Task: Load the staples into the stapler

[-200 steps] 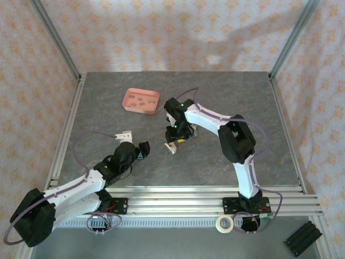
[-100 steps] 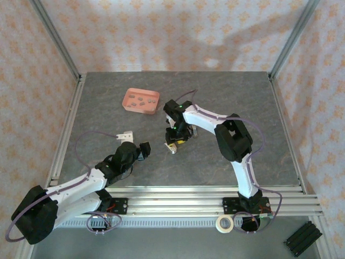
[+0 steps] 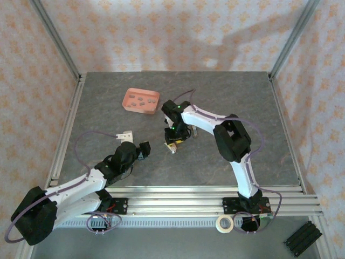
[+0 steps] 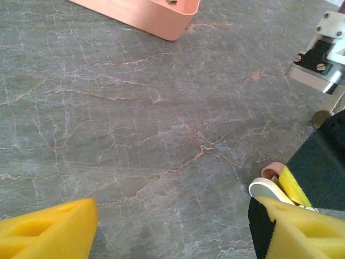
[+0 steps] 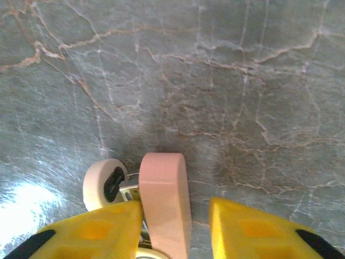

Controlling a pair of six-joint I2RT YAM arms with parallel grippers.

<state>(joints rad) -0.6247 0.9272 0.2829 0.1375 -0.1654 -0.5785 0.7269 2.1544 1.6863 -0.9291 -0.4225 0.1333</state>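
Inspected the staples (image 3: 141, 99): several tiny dull-grey short bars lay loose inside the salmon-pink tray (image 3: 141, 110), which sat on the grey marbled table (image 3: 215, 102) at the far left of centre. From above the bars were spread apart rather than stacked. They were too small for me to fix which way each long axis ran. My left wrist camera caught the tray's near wall (image 4: 156, 19) at the top of its view. The stapler (image 3: 172, 147), a small pink-and-white piece, sat near the table's middle, well apart from the tray and nearer to me. In my right wrist view its pink top arm (image 5: 164, 199) ran lengthwise straight out from between my pads, its rounded end pointing away from the wrist, and a white rounded part showed just left of it. From above its long axis slanted toward the near right. My right claw (image 5: 175, 232) stood around that pink arm. The left pad (image 5: 102, 232) lay against it. A narrow gap remained between it and the other pad. Whether I had it truly clamped I could not tell. My left claw (image 4: 172, 232) hung low over bare table to the left of the stapler, spread wide, its yellow pads (image 4: 48, 229) far apart with nothing between them.
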